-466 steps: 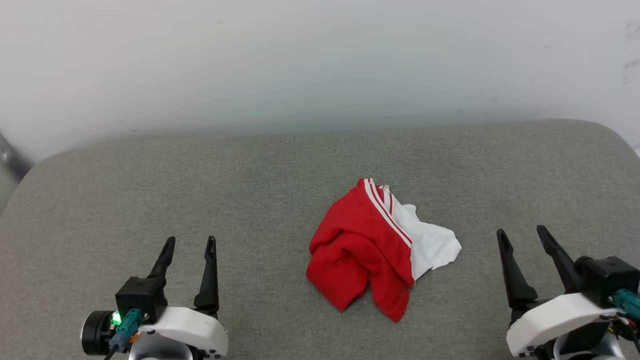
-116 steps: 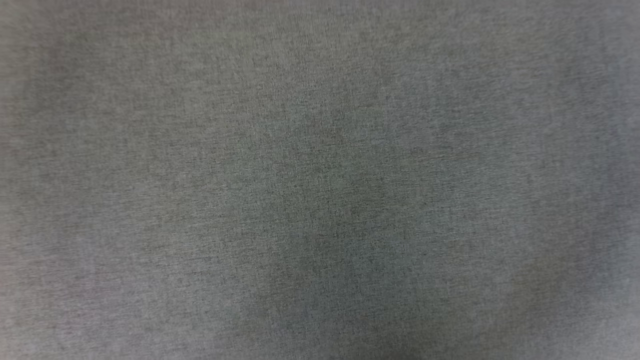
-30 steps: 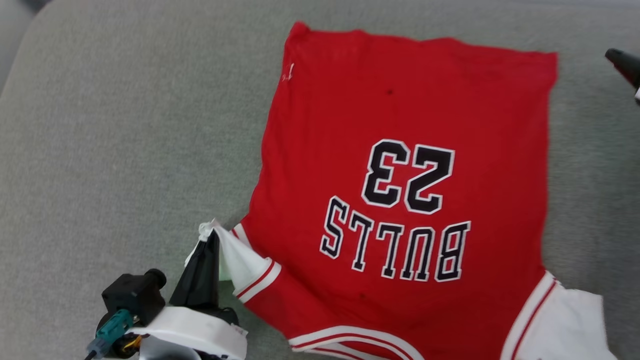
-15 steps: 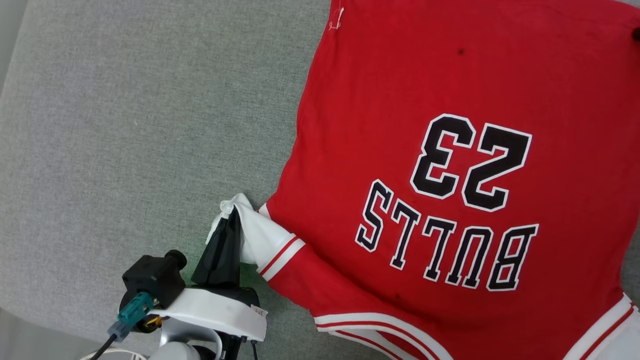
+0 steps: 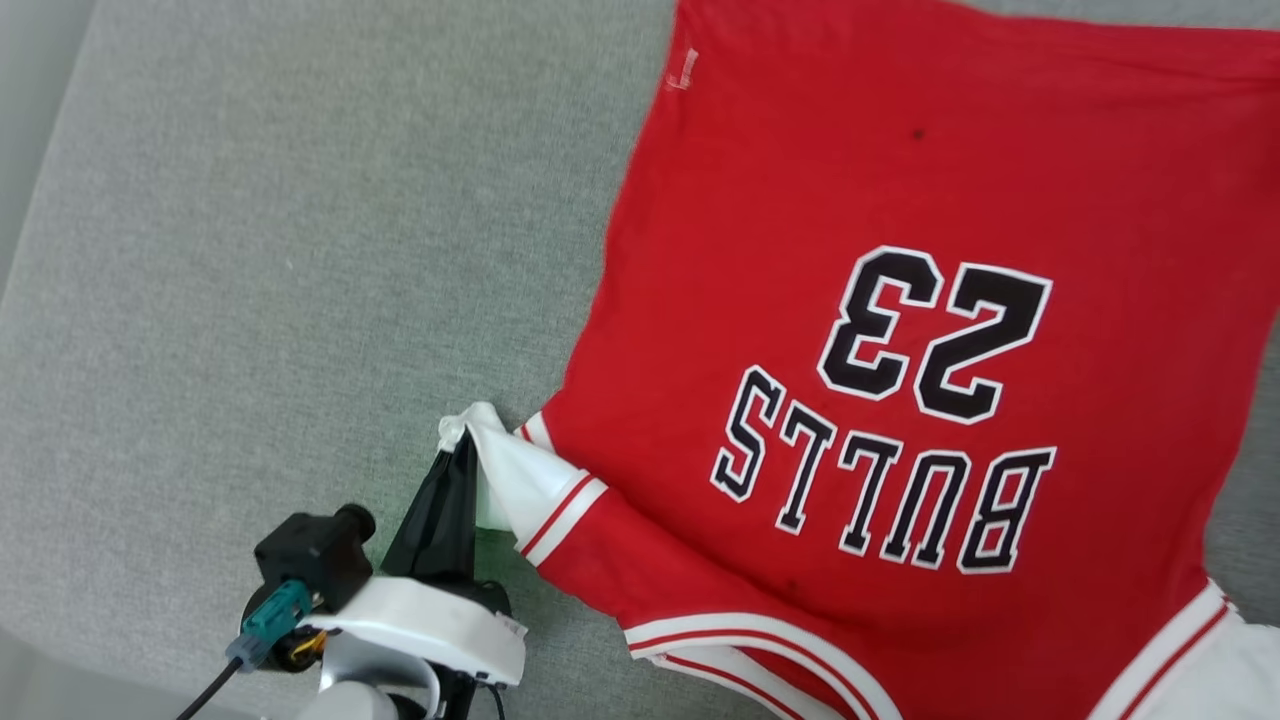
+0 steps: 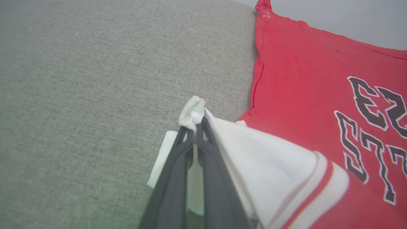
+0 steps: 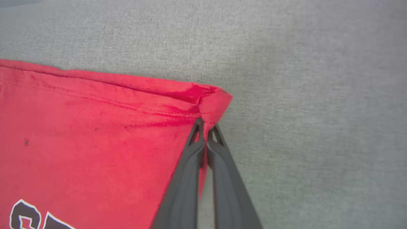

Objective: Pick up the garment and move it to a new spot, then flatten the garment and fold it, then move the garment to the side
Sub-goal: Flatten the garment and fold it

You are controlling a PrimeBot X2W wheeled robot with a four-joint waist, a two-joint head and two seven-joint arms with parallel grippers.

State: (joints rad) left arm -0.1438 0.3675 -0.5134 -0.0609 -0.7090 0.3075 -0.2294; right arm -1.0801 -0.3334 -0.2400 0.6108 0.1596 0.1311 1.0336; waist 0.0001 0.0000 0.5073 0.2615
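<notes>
While the garment (image 5: 900,300) lies spread lettering-up across the grey fabric surface (image 5: 250,250), the left claw (image 6: 194,122) is pinched tight on the tip of the white sleeve (image 6: 254,149) at the near left, and the right claw (image 7: 206,122) is clamped on a red hem corner (image 7: 213,98)! The shirt's long axis runs away from the robot, sleeves near and hem far, so I'd say the coming fold hinges on drawing that hem end back towards the sleeve end.

The garment (image 5: 900,300) is showing black, white-edged lettering "BULLS" with "23" beside it, upside down in the head view.
</notes>
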